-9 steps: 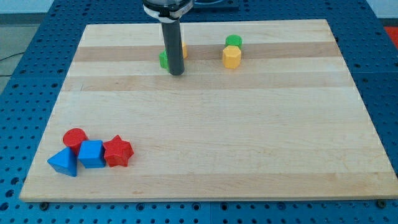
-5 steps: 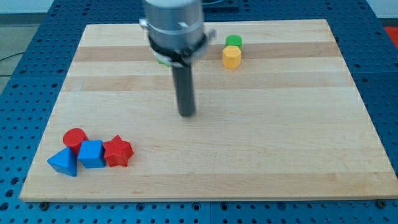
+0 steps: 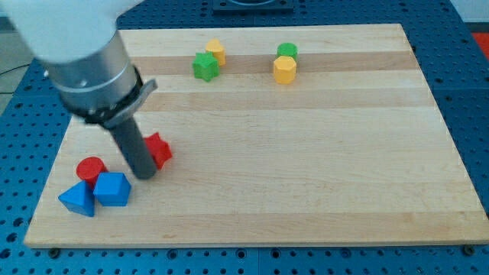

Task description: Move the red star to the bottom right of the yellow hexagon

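The red star (image 3: 160, 150) lies at the board's left, partly hidden behind my rod. My tip (image 3: 143, 175) sits just below and left of the star, touching or nearly touching it. The yellow hexagon (image 3: 284, 69) stands near the view's top, right of centre, far from the star. A green cylinder (image 3: 287, 51) sits right above the hexagon.
A red cylinder (image 3: 90, 169), a blue cube-like block (image 3: 113, 189) and a blue triangular block (image 3: 78, 198) cluster at the bottom left, just left of my tip. A green star (image 3: 204, 66) and a small yellow block (image 3: 216, 51) sit at top centre.
My rod swept from top centre down to the bottom left. The red star has moved up and right, away from the blue block. The green star and yellow block are now uncovered.
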